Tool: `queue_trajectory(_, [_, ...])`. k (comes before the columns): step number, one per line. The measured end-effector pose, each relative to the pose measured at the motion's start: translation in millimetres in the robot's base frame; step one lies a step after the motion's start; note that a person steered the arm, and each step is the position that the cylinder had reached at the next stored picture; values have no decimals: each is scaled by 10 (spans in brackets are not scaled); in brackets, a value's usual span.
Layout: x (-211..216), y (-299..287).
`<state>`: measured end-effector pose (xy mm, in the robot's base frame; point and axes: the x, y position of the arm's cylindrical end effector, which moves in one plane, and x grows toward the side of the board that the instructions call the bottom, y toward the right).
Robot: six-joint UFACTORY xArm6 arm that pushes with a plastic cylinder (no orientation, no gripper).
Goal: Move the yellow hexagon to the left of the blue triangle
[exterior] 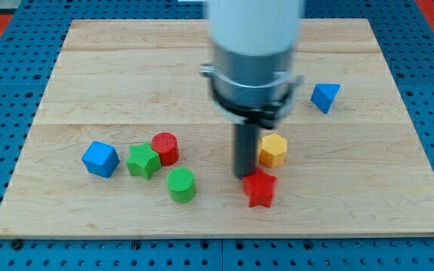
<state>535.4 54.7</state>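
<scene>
A pale wooden board (89,68) lay over blue pegboard. The yellow hexagon (273,150) sat mid-board — my tip (244,175) holding nothing just left of it, red star (260,188) just below, blue triangle (325,96) up-right, well apart.

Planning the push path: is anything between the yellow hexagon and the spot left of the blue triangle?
Nothing visible blocks it. The yellow hexagon sits below-left of the blue triangle, bare board between. My tip is just left of the hexagon; the red star lies below, off the path.
</scene>
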Motion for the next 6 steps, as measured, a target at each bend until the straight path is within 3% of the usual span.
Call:
queue_trajectory(2, [-642, 340])
queue_trajectory(4, [-820, 96])
queue_trajectory(5, [-1033, 669])
queue_trajectory(6, [-638, 768])
